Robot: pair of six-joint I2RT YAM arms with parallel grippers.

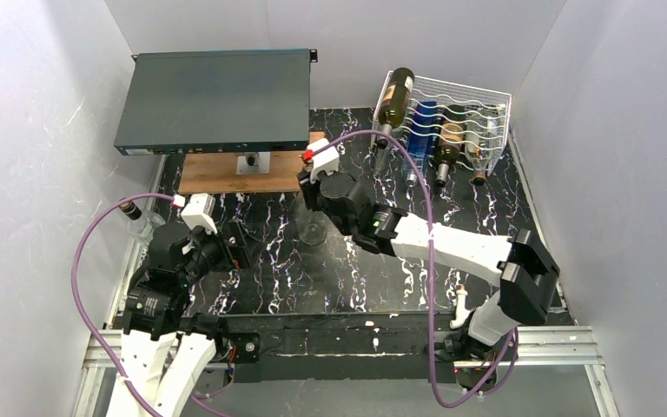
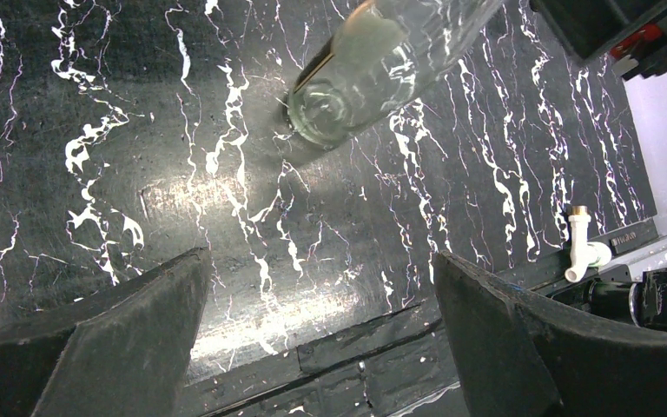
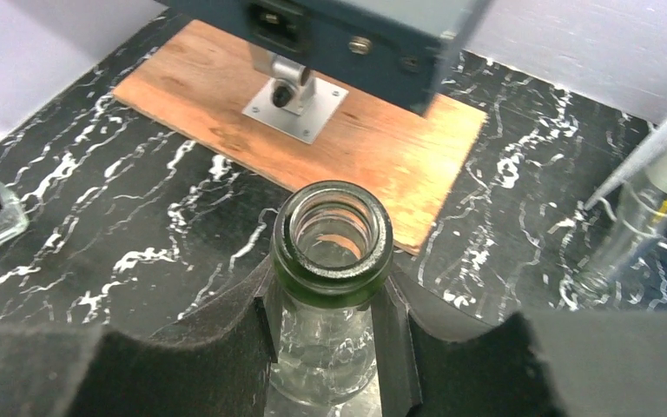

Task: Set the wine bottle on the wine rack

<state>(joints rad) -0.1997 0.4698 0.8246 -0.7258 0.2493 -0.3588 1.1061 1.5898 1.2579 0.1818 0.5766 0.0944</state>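
- Right now the wine bottle [image 3: 334, 282] stands upright on the black marbled table [image 1: 356, 278]. It is clear glass with a green-tinted lip and an open mouth, and it sits near the middle, just in front of the wooden board [image 1: 204, 174].
- The right gripper [image 3: 331, 334] is clamped on the bottle's neck just under the lip, with one dark pad pressed against each side.
- The left gripper [image 2: 320, 261] hangs over the near-left part of the table, its jaws spread wide and holding nothing. Its camera sees the base of the wine bottle resting on the table beyond them.
- The wine rack [image 1: 486, 91] — white wire with wavy tiers — sits at the far right corner, well apart from the held bottle.
- A dark bottle [image 1: 395, 97] lies on the rack's upper tier at the left end, neck toward the arms. A blue bottle [image 1: 421, 122] lies lower, just beside it, and more bottles lie further right.
- A dark flat metal box [image 1: 217, 100] sits on a bracket above the board at the far left.
- A small bottle [image 1: 143, 228] stands at the table's left edge, near the left arm.
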